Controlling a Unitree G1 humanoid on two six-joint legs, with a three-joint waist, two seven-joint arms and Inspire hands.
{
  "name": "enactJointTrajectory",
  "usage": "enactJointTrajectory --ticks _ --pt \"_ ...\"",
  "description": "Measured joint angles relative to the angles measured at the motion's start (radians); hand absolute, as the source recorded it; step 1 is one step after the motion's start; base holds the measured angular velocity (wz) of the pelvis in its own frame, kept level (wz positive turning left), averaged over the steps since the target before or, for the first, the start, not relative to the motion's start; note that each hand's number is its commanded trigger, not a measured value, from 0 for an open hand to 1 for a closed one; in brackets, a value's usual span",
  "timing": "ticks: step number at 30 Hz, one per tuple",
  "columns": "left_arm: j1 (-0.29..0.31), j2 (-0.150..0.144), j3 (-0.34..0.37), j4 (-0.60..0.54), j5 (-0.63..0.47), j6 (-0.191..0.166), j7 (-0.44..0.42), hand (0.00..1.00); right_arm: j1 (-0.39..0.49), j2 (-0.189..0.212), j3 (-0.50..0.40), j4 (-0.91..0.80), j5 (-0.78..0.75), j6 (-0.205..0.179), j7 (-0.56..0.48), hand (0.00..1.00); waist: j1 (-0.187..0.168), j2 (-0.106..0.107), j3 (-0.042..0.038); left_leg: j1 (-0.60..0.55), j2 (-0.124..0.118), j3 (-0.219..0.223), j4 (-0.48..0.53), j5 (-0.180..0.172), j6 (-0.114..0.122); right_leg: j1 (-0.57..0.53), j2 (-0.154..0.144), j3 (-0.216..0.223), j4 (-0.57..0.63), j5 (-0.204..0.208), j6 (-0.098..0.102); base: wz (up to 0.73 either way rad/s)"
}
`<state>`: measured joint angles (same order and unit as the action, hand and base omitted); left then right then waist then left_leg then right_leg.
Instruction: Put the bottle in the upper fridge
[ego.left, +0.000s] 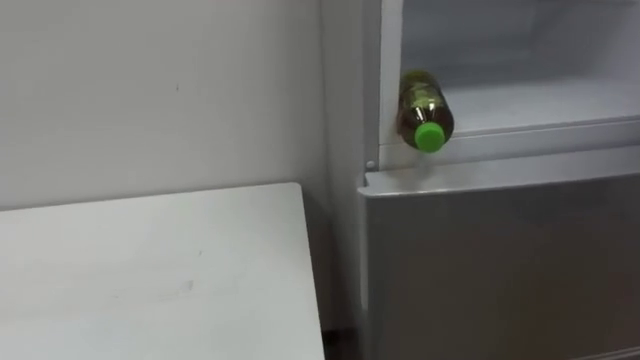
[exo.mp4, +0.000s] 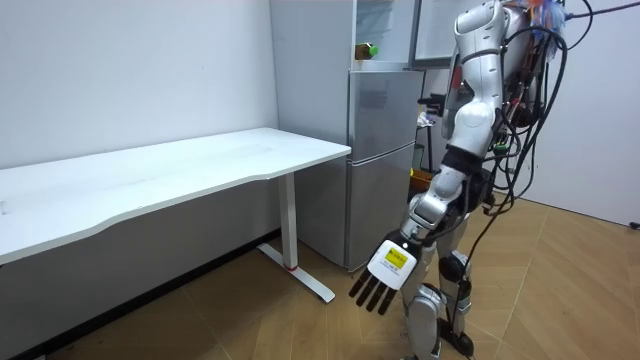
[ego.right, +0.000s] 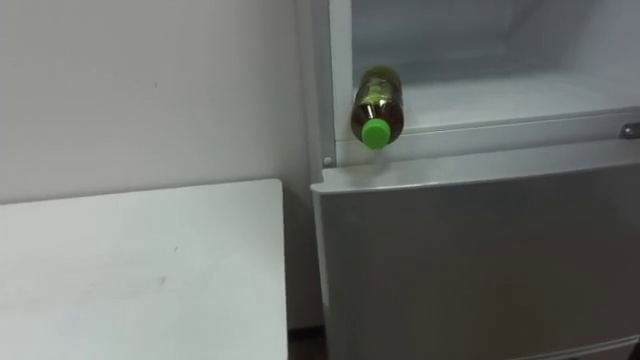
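A bottle (ego.left: 424, 106) with yellowish liquid and a green cap lies on its side at the left front corner of the upper fridge compartment (ego.left: 540, 105). Its cap pokes out over the shelf's front edge toward me. The room view places this bottle (exo.mp4: 366, 49) high in the open upper fridge, with the robot standing in front of the fridge. My left hand (exo.mp4: 385, 273) hangs low beside the body, well below the bottle and apart from it. It is open, with straight fingers pointing down and nothing in it.
The grey lower fridge door (ego.left: 500, 260) is closed below the compartment. A white table (ego.left: 150, 270) stands to the left of the fridge against the wall, with a narrow gap between them. Wooden floor (exo.mp4: 560, 290) spreads out behind the robot.
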<state>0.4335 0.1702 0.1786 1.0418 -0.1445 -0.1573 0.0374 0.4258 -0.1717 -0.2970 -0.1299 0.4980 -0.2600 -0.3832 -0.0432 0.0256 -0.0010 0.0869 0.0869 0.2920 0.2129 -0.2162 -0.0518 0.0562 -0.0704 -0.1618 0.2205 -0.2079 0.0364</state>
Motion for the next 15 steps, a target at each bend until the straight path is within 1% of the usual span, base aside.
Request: enactJointTrajectory --ticks 2,4,5,6,8,10,13,15 --pt "0.0 0.0 -0.014 -0.002 0.0 -0.014 0.001 0.0 0.03 0.0 0.004 0.056 0.0 -0.021 -0.041 0.0 0.0 -0.002 0.0007 0.005 0.0 0.007 -0.002 -0.001 0.0 -0.001 0.0 0.007 0.003 0.0 0.0 -0.09" --pt "0.0 0.0 -0.026 -0.002 0.0 -0.015 0.001 0.0 0.045 0.002 0.008 0.094 0.0 -0.022 -0.075 0.0 -0.004 0.0 0.0008 0.008 0.0 0.011 -0.005 -0.003 0.0 -0.004 0.0 0.013 0.006 -0.001 0.001 -0.1" --pt "0.0 0.001 -0.026 -0.002 0.0 -0.018 0.002 0.0 0.054 0.004 0.009 0.126 0.0 -0.03 -0.097 0.0 -0.008 0.004 0.0012 0.01 0.0 0.013 -0.009 -0.004 0.001 -0.004 0.001 0.015 0.006 -0.002 0.002 0.0" --pt "0.0 0.002 -0.026 -0.003 0.0 -0.019 0.002 0.0 0.059 0.005 0.009 0.143 0.0 -0.031 -0.107 0.0 -0.009 0.002 -0.0002 0.011 0.0 0.013 -0.009 -0.005 0.0 -0.004 0.001 0.015 0.006 -0.002 0.002 0.0" --pt "-0.001 0.004 -0.027 -0.004 -0.002 -0.023 0.008 0.0 0.063 0.008 0.012 0.259 0.0 -0.049 -0.155 0.0 -0.01 -0.001 -0.0012 0.013 0.0 0.013 -0.013 -0.006 0.0 -0.003 0.001 0.015 0.007 -0.002 0.003 0.0" --pt "-0.002 0.002 -0.027 -0.002 -0.002 -0.023 0.008 0.0 0.063 0.012 0.012 0.324 0.002 -0.044 -0.195 0.0 -0.01 -0.002 -0.0011 0.013 -0.001 0.013 -0.016 -0.006 0.0 -0.005 0.0 0.015 0.016 -0.002 0.003 0.0" --pt "-0.002 0.003 -0.026 -0.001 -0.002 -0.023 0.0 0.0 0.058 0.014 0.006 0.336 0.009 -0.046 -0.259 0.0 -0.013 -0.003 -0.0004 0.013 -0.004 0.013 -0.017 -0.005 0.001 -0.009 -0.003 0.015 0.017 -0.007 0.005 0.0" --pt "0.003 0.004 -0.026 0.0 -0.005 -0.023 -0.003 0.0 0.044 0.012 -0.004 0.357 0.013 -0.048 -0.291 0.0 -0.02 -0.014 -0.0009 0.011 -0.007 0.01 -0.016 -0.006 0.001 -0.011 -0.005 0.013 0.018 -0.011 0.006 0.04"
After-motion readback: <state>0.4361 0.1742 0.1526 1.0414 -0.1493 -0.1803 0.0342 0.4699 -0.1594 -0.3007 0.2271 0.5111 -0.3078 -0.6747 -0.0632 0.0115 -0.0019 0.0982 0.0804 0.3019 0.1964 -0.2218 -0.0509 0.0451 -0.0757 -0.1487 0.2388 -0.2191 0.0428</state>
